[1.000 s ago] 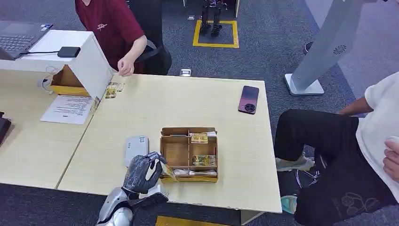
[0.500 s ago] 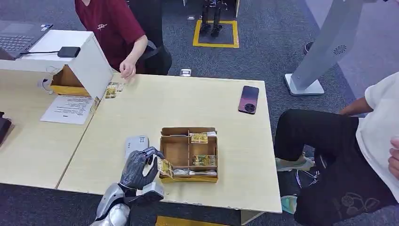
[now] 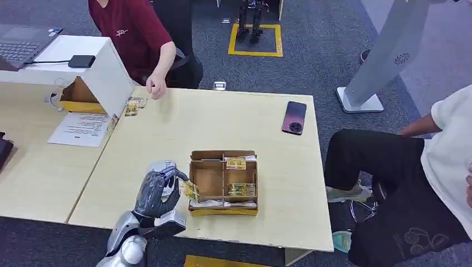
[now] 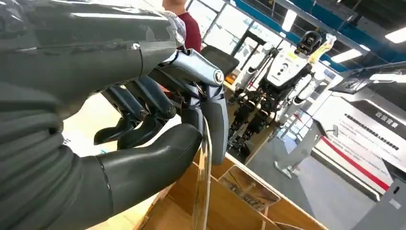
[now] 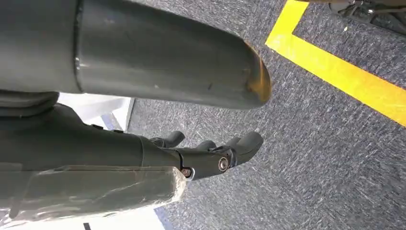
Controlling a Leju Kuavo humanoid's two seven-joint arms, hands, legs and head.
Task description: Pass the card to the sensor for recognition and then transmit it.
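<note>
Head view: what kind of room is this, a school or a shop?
Probably a robot lab or office. There are desks with a laptop, grey carpet with a yellow floor marking, and another humanoid robot standing in the left wrist view.

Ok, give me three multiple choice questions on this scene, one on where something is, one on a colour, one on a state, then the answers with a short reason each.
1. Where does the phone lie?
A. on the table's far right part
B. inside the wooden box
C. on the laptop

2. What colour is the top of the person at the table's far side?
A. white
B. dark red
C. green

3. What is the left hand doing?
A. resting flat on the table
B. hanging open, holding nothing
C. pinching a card

Answers: 1 A, the phone lies near the far right edge. 2 B, the shirt is dark red. 3 C, the card sits between thumb and finger beside the wooden box.
</note>
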